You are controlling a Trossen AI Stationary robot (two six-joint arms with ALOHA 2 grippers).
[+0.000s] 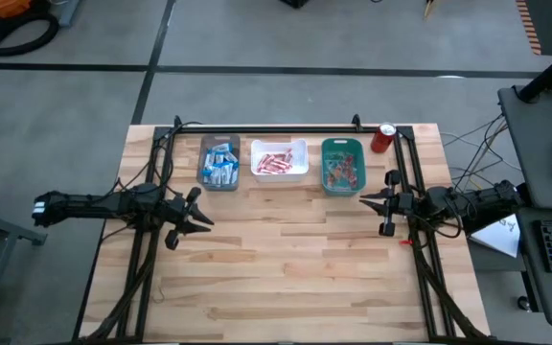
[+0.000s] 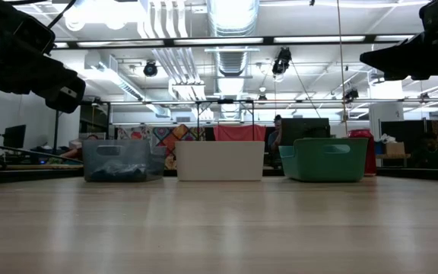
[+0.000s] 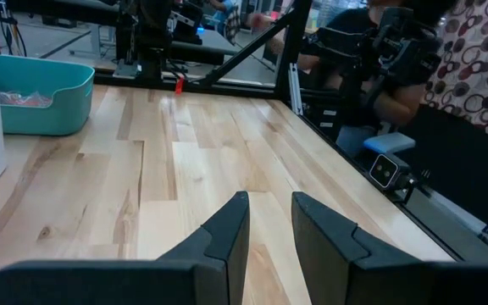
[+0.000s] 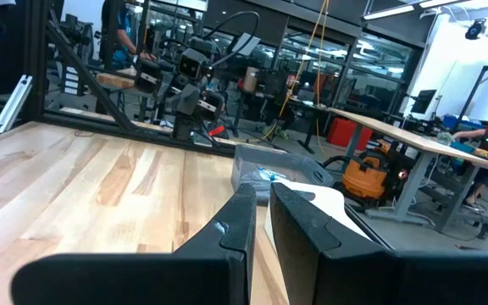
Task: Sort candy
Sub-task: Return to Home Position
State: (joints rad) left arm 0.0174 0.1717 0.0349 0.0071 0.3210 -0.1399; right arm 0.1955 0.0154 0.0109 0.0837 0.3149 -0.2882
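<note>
The candy lies in three bins along the table's far edge. Blue-and-white bars [image 1: 220, 165] fill the grey bin [image 1: 205, 178]. Red-and-white bars [image 1: 275, 161] are in the white bin [image 1: 280, 176]. Small orange-red pieces [image 1: 341, 172] are in the teal bin [image 1: 326, 165]. My left gripper [image 1: 207, 218] [image 3: 269, 199] hovers level above the table's left side, nearly shut, with nothing between its fingers. My right gripper [image 1: 364, 199] [image 4: 262, 193] hovers level above the right side, shut to a thin slit and holding nothing. Both point toward the table's middle.
A red soda can [image 1: 383, 137] stands at the far right corner, beside the teal bin. A black frame rail [image 1: 276, 128] runs behind the bins, and black struts [image 1: 151, 259] cross the table's left and right sides. Bare wood [image 1: 286, 259] spreads between the arms and the near edge.
</note>
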